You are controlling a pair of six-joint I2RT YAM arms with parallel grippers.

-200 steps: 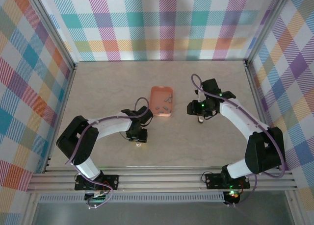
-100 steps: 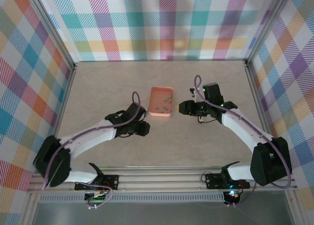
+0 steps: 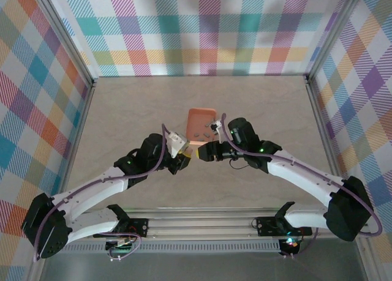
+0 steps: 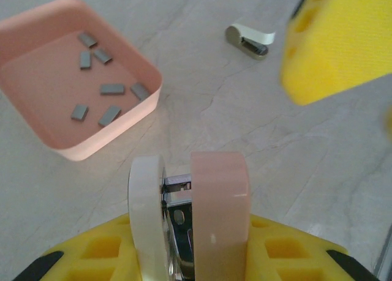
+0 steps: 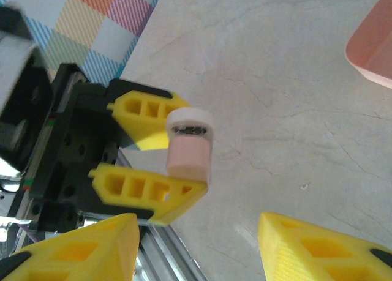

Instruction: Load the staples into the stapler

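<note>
Item one: mini stapler (image 4: 217, 213), pale pink body with a white part and bare metal showing between the two, held over the pale marbled counter (image 4: 245, 128). It sits between the yellow fingers of the left gripper (image 5: 184, 149), whose jaws are clamped on it, one finger against the white part and the other against the pink. Its end sticks out past the fingertips. Item two: right gripper (image 5: 197, 232), jaws apart with nothing between them, close in front of the stapler's free end and facing it without touching. Item three: shallow salmon-orange square tray (image 4: 104, 137), resting on the counter just beyond the two grippers. Item four: staples (image 4: 110, 88), several short grey metallic strips lying loose and scattered on the tray floor, all apart from both sets of jaws. Item five: small white-topped grey stapler-like object (image 4: 248, 39), lying on the counter beside the tray, apart from it.
</note>
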